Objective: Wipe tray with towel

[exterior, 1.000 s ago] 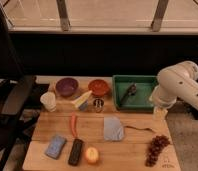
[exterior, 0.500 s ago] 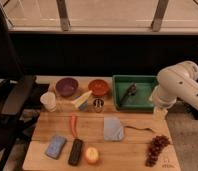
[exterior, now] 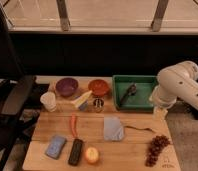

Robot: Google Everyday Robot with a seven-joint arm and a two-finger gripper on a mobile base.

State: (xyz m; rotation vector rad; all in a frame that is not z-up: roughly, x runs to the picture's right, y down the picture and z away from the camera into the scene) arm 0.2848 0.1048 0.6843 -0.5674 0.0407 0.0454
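Gripper (exterior: 160, 111) hung far right, unmoved over the last second, opening could not be told | towel (exterior: 113, 129) lay centre-front, untouched, apart from it | tray (exterior: 144, 98) sat behind-right of towel, just left of gripper | wiping not begun

Tray (exterior: 136, 78): 3 o'clock wall covered by the white arm (exterior: 179, 82); dark object (exterior: 128, 94) inside, kind indistinct.
Arm: cut off at the right edge.
Tool (exterior: 160, 111): below the arm at the table's (exterior: 132, 150) 3 o'clock edge, shape indistinct.
Chair (exterior: 12, 100): cropped at the left edge.
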